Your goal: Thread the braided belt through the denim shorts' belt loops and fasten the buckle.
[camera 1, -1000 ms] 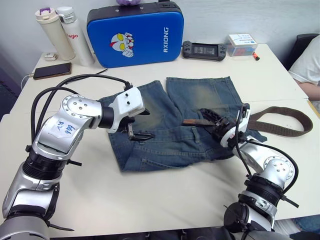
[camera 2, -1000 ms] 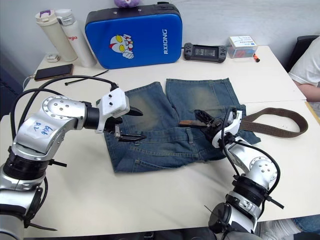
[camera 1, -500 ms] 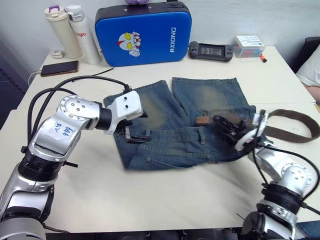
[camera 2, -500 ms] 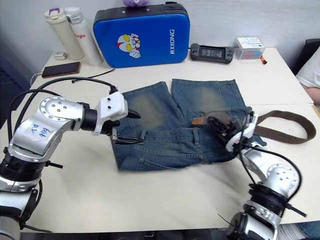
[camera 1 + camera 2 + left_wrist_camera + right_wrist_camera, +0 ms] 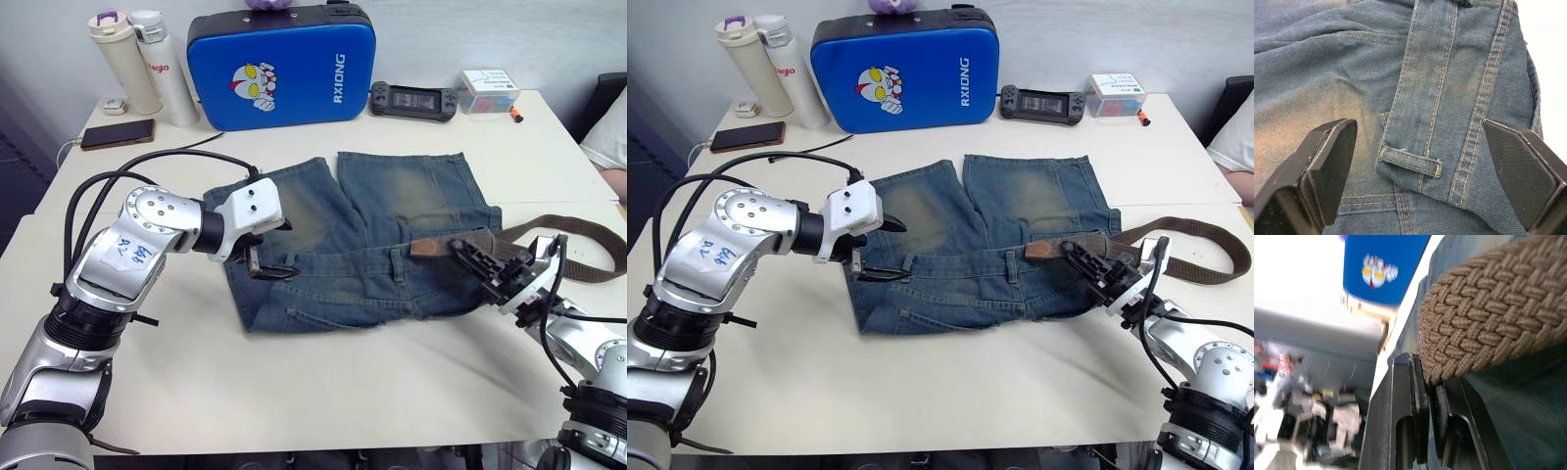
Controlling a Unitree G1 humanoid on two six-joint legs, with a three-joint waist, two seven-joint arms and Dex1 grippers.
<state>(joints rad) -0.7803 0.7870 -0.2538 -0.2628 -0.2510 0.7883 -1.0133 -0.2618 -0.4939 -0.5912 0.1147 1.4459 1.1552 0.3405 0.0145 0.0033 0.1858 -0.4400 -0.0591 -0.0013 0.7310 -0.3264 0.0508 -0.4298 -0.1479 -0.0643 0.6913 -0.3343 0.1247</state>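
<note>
On the denim shorts (image 5: 362, 240), the braided belt (image 5: 549, 235) ran sideways along the waistband — clenched in the right gripper (image 5: 480, 267); the left gripper (image 5: 269, 267) hovered spread over a far belt loop (image 5: 1409, 161).

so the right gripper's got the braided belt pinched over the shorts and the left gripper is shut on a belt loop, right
Not quite. The left gripper is open: in the left wrist view its fingers stand wide apart either side of a belt loop, touching nothing. The right gripper does pinch the braided belt over the denim shorts.
</note>
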